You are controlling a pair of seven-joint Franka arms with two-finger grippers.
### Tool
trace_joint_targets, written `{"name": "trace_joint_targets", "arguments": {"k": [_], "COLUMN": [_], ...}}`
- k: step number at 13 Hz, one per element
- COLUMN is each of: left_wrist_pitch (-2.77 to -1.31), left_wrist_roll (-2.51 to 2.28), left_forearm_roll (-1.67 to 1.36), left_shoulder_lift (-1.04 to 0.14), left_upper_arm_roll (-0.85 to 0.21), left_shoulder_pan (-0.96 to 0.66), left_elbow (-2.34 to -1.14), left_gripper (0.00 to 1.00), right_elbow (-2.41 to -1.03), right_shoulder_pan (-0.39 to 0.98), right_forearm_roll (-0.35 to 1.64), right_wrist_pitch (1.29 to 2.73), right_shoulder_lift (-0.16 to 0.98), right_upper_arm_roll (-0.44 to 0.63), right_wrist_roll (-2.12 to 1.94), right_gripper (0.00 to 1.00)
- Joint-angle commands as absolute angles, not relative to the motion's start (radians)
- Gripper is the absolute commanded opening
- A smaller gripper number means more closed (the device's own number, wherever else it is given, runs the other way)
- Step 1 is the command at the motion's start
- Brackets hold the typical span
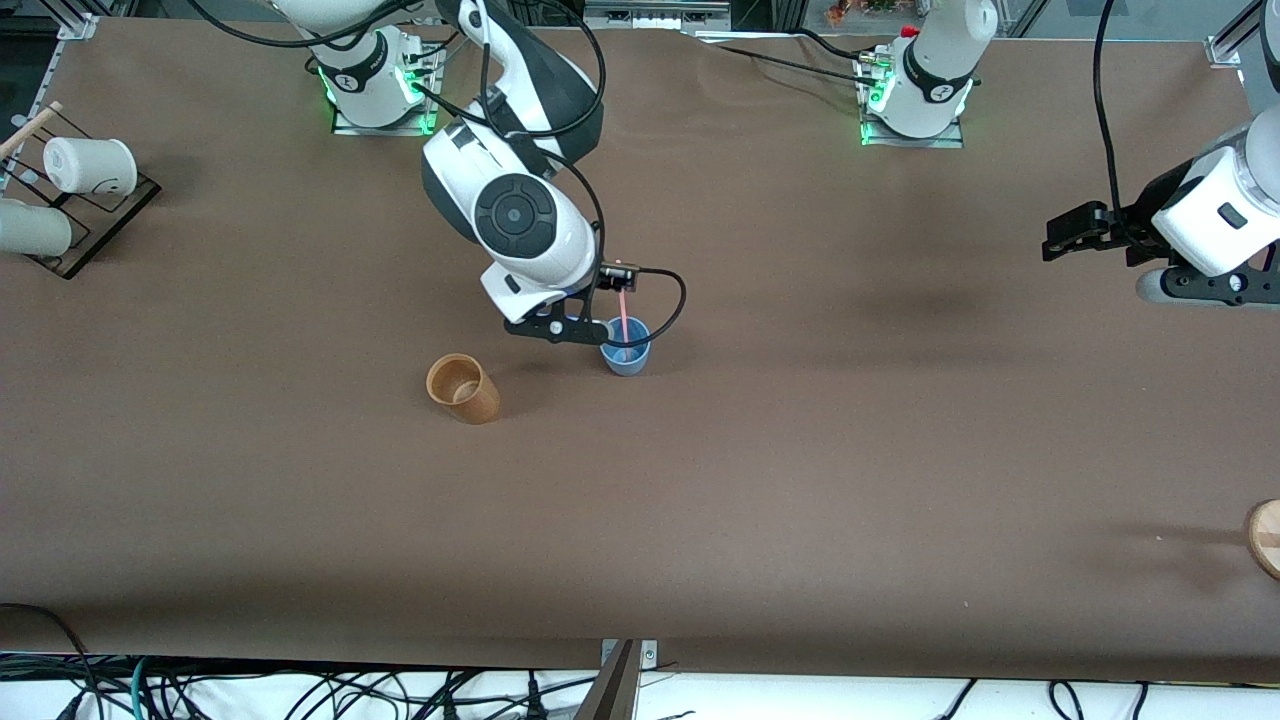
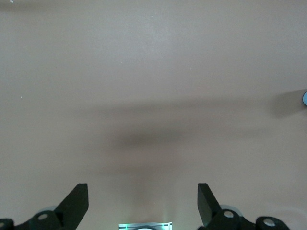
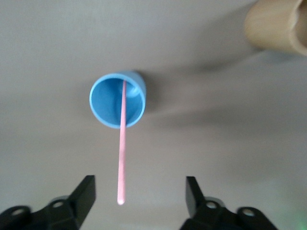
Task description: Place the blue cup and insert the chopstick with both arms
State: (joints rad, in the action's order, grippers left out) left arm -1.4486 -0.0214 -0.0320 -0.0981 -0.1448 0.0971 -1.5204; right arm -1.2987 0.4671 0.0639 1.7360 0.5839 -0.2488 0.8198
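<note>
The blue cup [image 1: 626,352] [image 3: 106,103] stands upright near the middle of the table. The pink chopstick [image 1: 623,318] [image 3: 123,143] stands in it, lower end on the cup's bottom, upper end rising toward my right wrist. My right gripper [image 1: 580,330] [image 3: 140,189] hangs just above the cup, open. The stick's top lies between its fingers and touches neither. My left gripper [image 1: 1062,238] [image 2: 143,199] waits open and empty over bare table at the left arm's end. A sliver of the blue cup [image 2: 305,98] shows at the edge of the left wrist view.
A tan wooden-looking cup [image 1: 463,388] [image 3: 278,24] stands beside the blue cup, toward the right arm's end and slightly nearer the front camera. A rack with white cups [image 1: 80,190] sits at the right arm's end. A round wooden piece [image 1: 1265,538] lies at the left arm's end.
</note>
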Motion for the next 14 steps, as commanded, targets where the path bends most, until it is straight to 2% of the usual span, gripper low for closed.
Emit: {"name": "trace_joint_targets", "arguments": {"k": [1,8,9,12,14], "left_wrist_pitch": [-1.445,-1.445,-1.445,-1.445,-1.445], "left_wrist_roll": [0.002,0.002,0.002,0.002,0.002], "left_forearm_roll": [-0.021,-0.021,-0.021,-0.021,-0.021], "left_shoulder_lift": [-0.104,-0.104,-0.104,-0.104,-0.104], "left_upper_arm_roll": [-0.146,-0.146,-0.146,-0.146,-0.146], "left_shoulder_pan": [0.100,0.101,0.101,0.101,0.101], "left_elbow": [-1.500,-1.500,-1.500,-1.500,-1.500], "left_gripper": [1.00,1.00,1.00,1.00,1.00], "right_elbow": [-1.287,-1.305,-1.337,-1.448,-1.572], "right_shoulder_pan": [0.456,0.446,0.402,0.192,0.057], "right_forearm_roll": [0.006,0.008,0.012,0.035,0.011], "right_wrist_pitch": [1.720,1.657,1.657,1.655,1.657], "right_shoulder_lift": [0.519,0.382,0.352,0.229,0.135], "right_upper_arm_roll": [-0.181,0.121,0.115,0.013,-0.081], "right_wrist_roll": [0.763,0.338,0.271,0.045,0.022], "right_gripper": [1.00,1.00,1.00,1.00,1.00]}}
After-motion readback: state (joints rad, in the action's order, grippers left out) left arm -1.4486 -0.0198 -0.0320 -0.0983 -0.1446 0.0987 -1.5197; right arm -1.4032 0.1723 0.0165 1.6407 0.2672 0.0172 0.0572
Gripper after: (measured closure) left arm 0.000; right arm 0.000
